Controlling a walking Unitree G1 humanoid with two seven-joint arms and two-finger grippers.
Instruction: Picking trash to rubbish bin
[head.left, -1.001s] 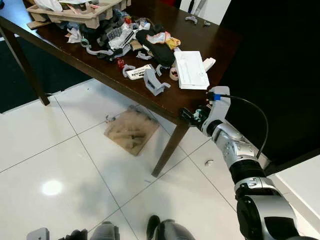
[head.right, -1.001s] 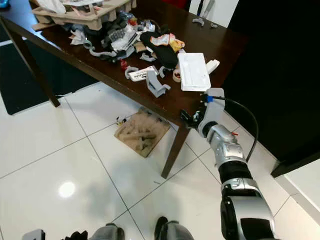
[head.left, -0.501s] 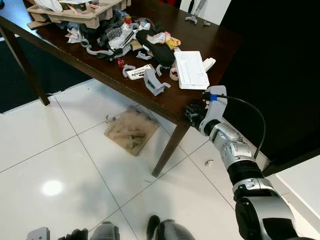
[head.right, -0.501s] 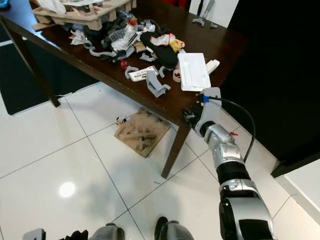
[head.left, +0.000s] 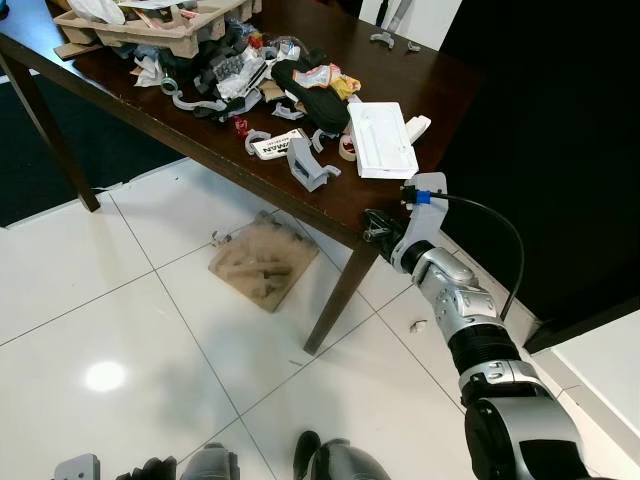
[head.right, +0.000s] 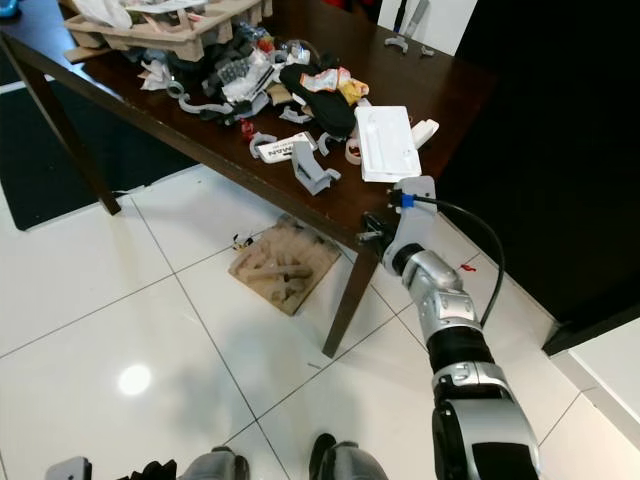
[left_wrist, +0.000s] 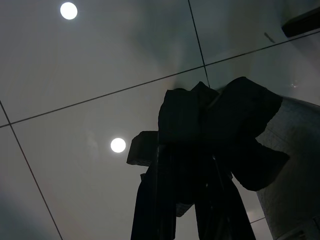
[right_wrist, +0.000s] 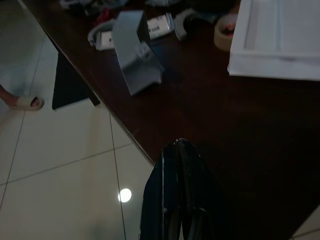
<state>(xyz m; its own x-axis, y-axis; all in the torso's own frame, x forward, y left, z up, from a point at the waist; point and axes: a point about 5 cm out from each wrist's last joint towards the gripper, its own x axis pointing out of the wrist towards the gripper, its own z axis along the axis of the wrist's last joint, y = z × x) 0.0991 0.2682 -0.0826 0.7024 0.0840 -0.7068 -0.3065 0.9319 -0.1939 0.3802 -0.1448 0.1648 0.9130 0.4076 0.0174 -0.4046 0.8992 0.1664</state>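
Observation:
A dark wooden table (head.left: 330, 205) carries a heap of litter: grey plastic parts, a black sole (head.left: 312, 95), a snack wrapper (head.left: 322, 75), a white flat box (head.left: 381, 138), a tape roll (head.left: 347, 148) and a grey bracket (head.left: 308, 165). My right gripper (head.left: 374, 224) hovers at the table's near edge, just short of the white box, fingers (right_wrist: 177, 155) pressed together and shut with nothing between them. The grey bracket (right_wrist: 135, 57) lies ahead of it. My left gripper (head.left: 150, 468) hangs low by my legs, a dark shape over the floor.
A cardboard tray (head.left: 150, 28) of scraps sits at the table's far left. A brown cardboard piece (head.left: 262, 262) lies on the white tiles under the table, beside its leg (head.left: 335, 300). A small white scrap (head.left: 418, 325) lies on the floor. A person's sandalled foot (right_wrist: 22, 102) stands on the table's near side, to the left.
My right arm has drawn in slightly, bringing the gripper a little left along the table's near edge. The items on the table have not moved.

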